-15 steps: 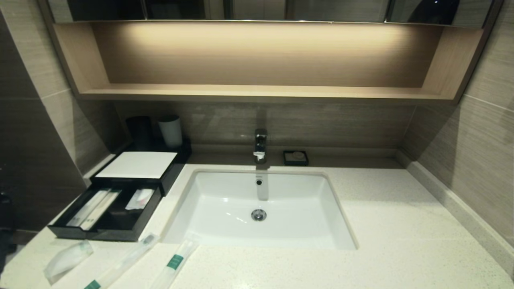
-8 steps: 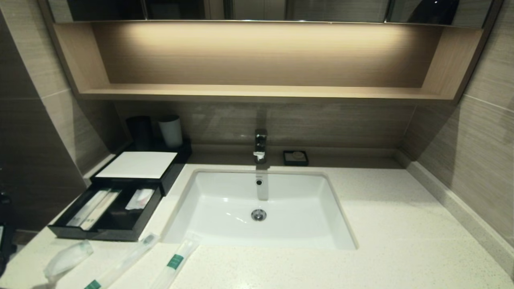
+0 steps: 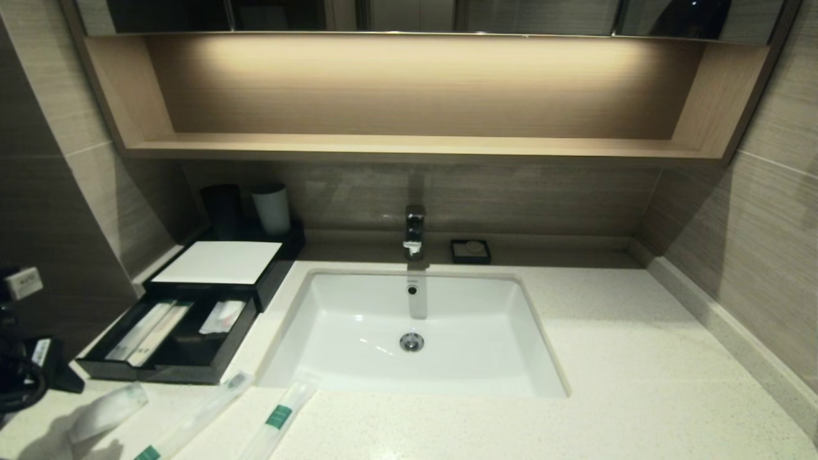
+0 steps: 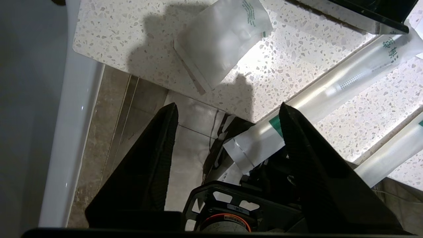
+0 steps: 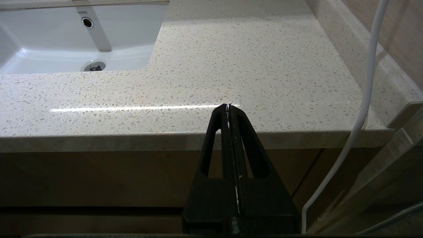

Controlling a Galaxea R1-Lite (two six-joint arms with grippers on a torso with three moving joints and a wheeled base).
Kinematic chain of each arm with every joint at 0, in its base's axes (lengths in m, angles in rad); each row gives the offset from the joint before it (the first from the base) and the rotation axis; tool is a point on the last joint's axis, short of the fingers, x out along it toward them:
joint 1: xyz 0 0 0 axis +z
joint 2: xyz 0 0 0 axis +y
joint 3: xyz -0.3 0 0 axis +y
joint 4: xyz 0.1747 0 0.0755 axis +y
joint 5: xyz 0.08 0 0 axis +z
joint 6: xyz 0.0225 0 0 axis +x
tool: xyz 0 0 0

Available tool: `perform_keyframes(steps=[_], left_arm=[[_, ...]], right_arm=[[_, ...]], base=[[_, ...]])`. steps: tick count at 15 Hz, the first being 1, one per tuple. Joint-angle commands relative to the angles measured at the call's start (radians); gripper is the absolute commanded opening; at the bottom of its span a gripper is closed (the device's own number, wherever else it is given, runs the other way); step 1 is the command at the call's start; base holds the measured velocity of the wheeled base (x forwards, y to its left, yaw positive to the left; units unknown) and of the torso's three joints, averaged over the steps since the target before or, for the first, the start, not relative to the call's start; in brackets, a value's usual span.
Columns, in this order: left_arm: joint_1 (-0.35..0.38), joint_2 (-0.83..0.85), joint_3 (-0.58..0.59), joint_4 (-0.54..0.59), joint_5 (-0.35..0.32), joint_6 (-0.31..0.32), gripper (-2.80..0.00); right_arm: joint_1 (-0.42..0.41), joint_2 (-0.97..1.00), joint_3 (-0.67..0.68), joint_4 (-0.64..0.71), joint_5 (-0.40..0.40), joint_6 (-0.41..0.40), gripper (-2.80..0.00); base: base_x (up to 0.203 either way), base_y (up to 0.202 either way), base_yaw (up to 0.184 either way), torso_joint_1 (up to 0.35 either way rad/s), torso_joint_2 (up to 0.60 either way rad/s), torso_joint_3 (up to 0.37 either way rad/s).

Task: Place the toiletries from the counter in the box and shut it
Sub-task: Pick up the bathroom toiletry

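Observation:
A clear pouch (image 3: 105, 412) with whitish contents and two long toothbrush packets with green bands (image 3: 192, 418) (image 3: 278, 415) lie on the cream speckled counter (image 3: 639, 358) near its front left. The black box (image 3: 217, 262) stands behind them with its drawer (image 3: 153, 374) pulled out, and several packets lie inside. My left arm (image 3: 25, 377) shows at the left edge. In the left wrist view my left gripper (image 4: 228, 105) is open and empty above the counter's front left corner, with the pouch (image 4: 221, 43) ahead and one packet (image 4: 330, 96) beside a finger. My right gripper (image 5: 228, 105) is shut and empty in front of the counter's front right edge, higher than its top.
The white sink (image 3: 409, 319) with its tap (image 3: 414, 230) fills the middle. A black tumbler (image 3: 222, 207) and a white-grey cup (image 3: 271, 207) stand behind the box. A small black soap dish (image 3: 470, 250) sits at the back. A wall lies close on the left.
My left arm has come down into the head view at the left edge. Its shadow now falls over the pouch. The toiletries and the box have not moved.

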Motion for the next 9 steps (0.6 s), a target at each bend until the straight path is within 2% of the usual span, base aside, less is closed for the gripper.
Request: perform_keyframes(steps=[1,4,9], left_arm=[[0.0,0.07,-0.013,0.01,-0.001,-0.004,0.0],[0.0,0.129,-0.015,0.047,0.0,0.005,0.0],[0.005,0.198,-0.001,0.046,-0.001,0.004,0.0]], right_arm=[[0.0,0.002,0.0,0.001,0.001,0.001,-2.8],[0.0,0.002,0.0,0.001,0.001,0.0,-2.8],[0.001,0.001,0.0,0.001,0.0,0.0,-2.8]], base=[[0.0,0.0,0.0,0.0,0.0,0.0],[0.0,0.0,0.0,0.0,0.0,0.0],[0.0,0.0,0.0,0.0,0.0,0.0]])
